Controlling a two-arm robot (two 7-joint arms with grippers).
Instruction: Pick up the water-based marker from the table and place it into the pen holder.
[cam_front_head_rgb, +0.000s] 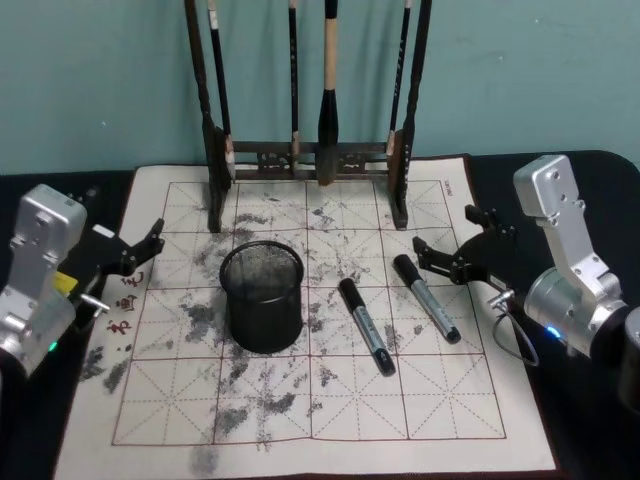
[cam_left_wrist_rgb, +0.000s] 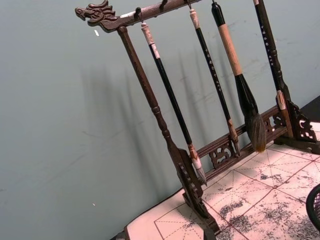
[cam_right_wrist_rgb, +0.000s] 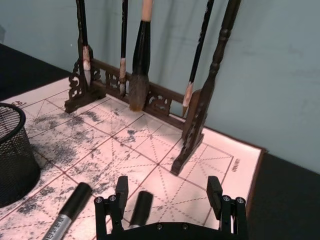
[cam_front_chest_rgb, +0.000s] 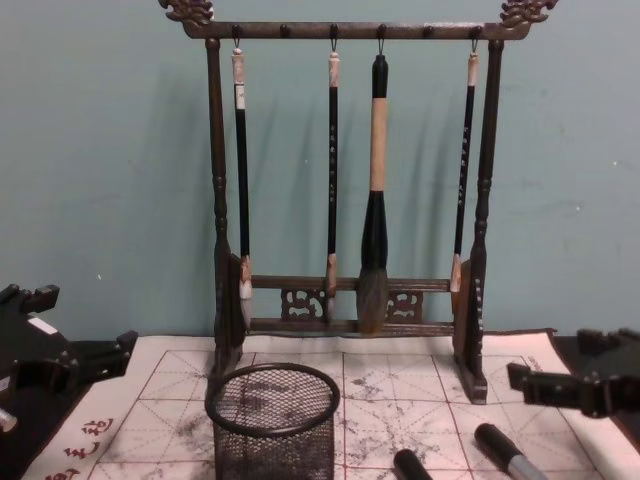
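Pen holder (cam_front_head_rgb: 262, 325) stood upright on the ink-stained mat (cam_front_head_rgb: 150, 420), mouth up, left of centre. That suits a drop from above. Behind it rose the brush rack (cam_front_head_rgb: 310, 155) with its hanging brushes (cam_front_chest_rgb: 378, 180), close enough that a high carry would need to mind it.

Two like markers lay flat on the mat to the holder's right, roughly parallel, dark cap ends toward the rack. Could not tell from the pictures which was water-based. The marker (cam_front_head_rgb: 426, 298) nearer the right arm looked the likelier target. The other marker (cam_front_head_rgb: 366, 325) lay between it and the holder, apart from both.

Right gripper (cam_front_head_rgb: 443, 228) hung at the mat's right side, fingers spread wide, presumably to straddle the barrel. In the right wrist view the marker's cap end (cam_right_wrist_rgb: 141, 207) sat beneath the gap between the fingers (cam_right_wrist_rgb: 121, 189), closer to that one than to its mate. In the head view the gripper was over the cap end, not the middle of the barrel. Judged it above the marker, not touching, holding nothing. A shift along the barrel and a descent seemed needed before closing.

Left gripper (cam_front_head_rgb: 150, 250) was parked at the mat's left edge, fingers apart and empty, well clear of the holder.
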